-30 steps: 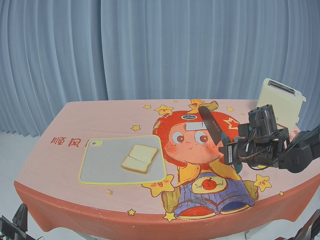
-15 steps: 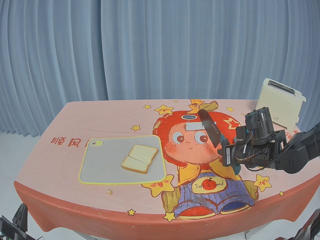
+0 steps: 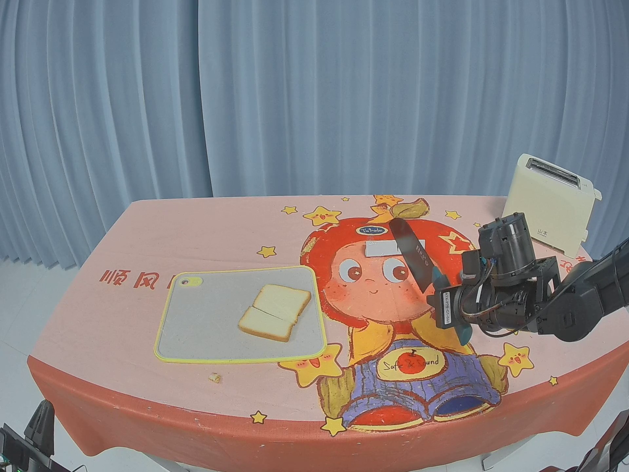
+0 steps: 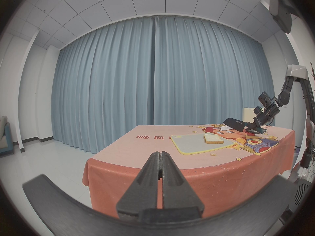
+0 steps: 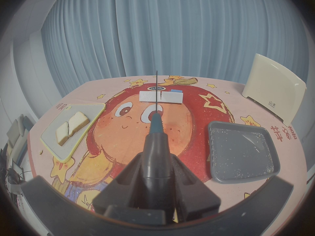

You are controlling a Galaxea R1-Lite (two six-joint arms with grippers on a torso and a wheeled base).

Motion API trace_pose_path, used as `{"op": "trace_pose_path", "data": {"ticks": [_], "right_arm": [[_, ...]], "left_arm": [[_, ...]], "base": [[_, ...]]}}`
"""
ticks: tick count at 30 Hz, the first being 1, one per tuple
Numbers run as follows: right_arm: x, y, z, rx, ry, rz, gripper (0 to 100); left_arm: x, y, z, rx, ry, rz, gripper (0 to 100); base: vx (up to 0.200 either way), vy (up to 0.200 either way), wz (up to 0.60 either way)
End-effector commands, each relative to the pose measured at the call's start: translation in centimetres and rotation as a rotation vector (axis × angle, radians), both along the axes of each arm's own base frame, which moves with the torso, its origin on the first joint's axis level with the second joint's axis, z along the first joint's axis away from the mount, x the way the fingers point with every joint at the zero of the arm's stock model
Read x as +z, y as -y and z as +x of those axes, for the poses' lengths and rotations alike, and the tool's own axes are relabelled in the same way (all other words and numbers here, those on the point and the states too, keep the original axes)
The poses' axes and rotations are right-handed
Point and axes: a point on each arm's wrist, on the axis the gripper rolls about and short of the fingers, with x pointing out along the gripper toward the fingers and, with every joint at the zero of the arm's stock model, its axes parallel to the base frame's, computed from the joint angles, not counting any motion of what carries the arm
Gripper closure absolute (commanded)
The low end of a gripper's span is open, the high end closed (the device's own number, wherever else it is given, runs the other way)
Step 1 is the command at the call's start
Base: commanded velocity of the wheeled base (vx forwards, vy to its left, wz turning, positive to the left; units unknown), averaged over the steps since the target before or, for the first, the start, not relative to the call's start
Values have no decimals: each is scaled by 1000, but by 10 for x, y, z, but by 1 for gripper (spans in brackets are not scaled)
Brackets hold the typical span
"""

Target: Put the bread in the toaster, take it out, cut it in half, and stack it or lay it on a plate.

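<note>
The bread (image 3: 275,311) lies cut in two halves, side by side, on the grey yellow-rimmed cutting board (image 3: 196,322) at the table's left. My right gripper (image 3: 452,304) hovers above the table's right half, shut on the teal handle of a black-bladed knife (image 3: 413,250) that points up and away toward the far side. In the right wrist view the blade (image 5: 157,89) stands edge-on over a white knife rest (image 5: 160,96), with the bread (image 5: 70,127) far off to the side. My left gripper (image 4: 159,181) is shut and holds nothing, off the table near its left end.
A cream toaster (image 3: 553,204) stands at the back right corner. A grey rectangular plate (image 5: 242,151) lies beside the right gripper, between it and the toaster (image 5: 274,87). A crumb (image 3: 214,378) sits near the front edge below the board.
My right gripper has drifted a little left and down with the knife. The bread halves and board have not moved.
</note>
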Motion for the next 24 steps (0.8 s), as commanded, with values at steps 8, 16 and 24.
{"op": "trace_pose_path", "data": {"ticks": [8, 16, 24], "right_arm": [[3, 5, 4, -22, 8, 5, 100], [-1, 4, 4, -16, -1, 1, 100], [-6, 1, 5, -11, -16, -9, 100]], "left_arm": [[-5, 0, 1, 1, -19, 0, 100], [-5, 0, 1, 1, -19, 0, 100], [-5, 0, 1, 1, -19, 0, 100]], "base": [[0, 0, 0], [0, 0, 0], [0, 0, 0]]}}
